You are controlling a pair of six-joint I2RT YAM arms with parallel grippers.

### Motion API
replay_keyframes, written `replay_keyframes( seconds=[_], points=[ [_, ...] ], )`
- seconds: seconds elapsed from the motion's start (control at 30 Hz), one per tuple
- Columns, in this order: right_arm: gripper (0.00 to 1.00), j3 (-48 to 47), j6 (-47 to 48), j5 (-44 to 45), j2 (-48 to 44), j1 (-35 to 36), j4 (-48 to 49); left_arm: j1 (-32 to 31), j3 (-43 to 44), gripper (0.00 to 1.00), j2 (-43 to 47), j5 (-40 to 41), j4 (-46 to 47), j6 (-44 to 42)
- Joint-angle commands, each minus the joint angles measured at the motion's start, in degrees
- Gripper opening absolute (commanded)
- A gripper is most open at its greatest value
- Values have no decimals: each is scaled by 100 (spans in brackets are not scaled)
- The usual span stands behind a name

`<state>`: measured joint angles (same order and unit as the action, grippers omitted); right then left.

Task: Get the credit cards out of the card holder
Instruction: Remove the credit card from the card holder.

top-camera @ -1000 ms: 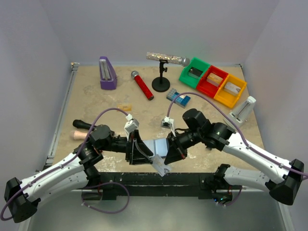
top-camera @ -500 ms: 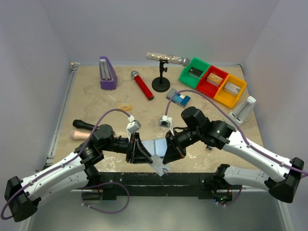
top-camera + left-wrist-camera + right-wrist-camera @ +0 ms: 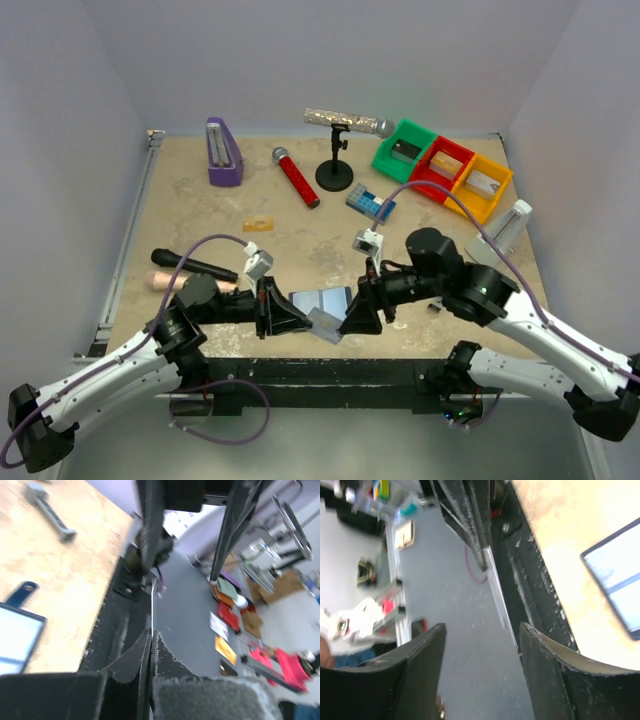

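Right claw (image 3: pixel 352 322) now off one credit card, wide apart; left claw (image 3: pixel 295 322) tight on one credit card (image 3: pixel 326 326).

Left gripper (image 3: pixel 303 322) holds card (image 3: pixel 326 326) beside card holder (image 3: pixel 322 299).

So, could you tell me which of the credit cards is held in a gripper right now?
The silver-grey card, pinched edge-on in the shut left gripper; the small gold card lies flat by itself, away from both grippers.
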<state>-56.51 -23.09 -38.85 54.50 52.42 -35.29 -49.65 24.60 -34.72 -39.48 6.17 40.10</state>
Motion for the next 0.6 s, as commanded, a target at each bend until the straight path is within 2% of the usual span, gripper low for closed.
replay_keyframes(
  seconds=[0.0,0.07,0.2,0.57],
  points=[
    [66,508,-906,957,-870,-118,1268,-10,-849,0,825,1616,1391,900],
    [66,772,-1196,1133,-1002,-118,1663,-10,-1367,0,1045,2057,2226,1428],
    [67,1430,-1793,1370,-1161,-118,2646,-10,-1861,0,1257,2593,3062,1922],
    [64,1643,-2112,1644,-924,-110,3089,-10,-2021,0,1310,2788,3417,2046]
  ],
)
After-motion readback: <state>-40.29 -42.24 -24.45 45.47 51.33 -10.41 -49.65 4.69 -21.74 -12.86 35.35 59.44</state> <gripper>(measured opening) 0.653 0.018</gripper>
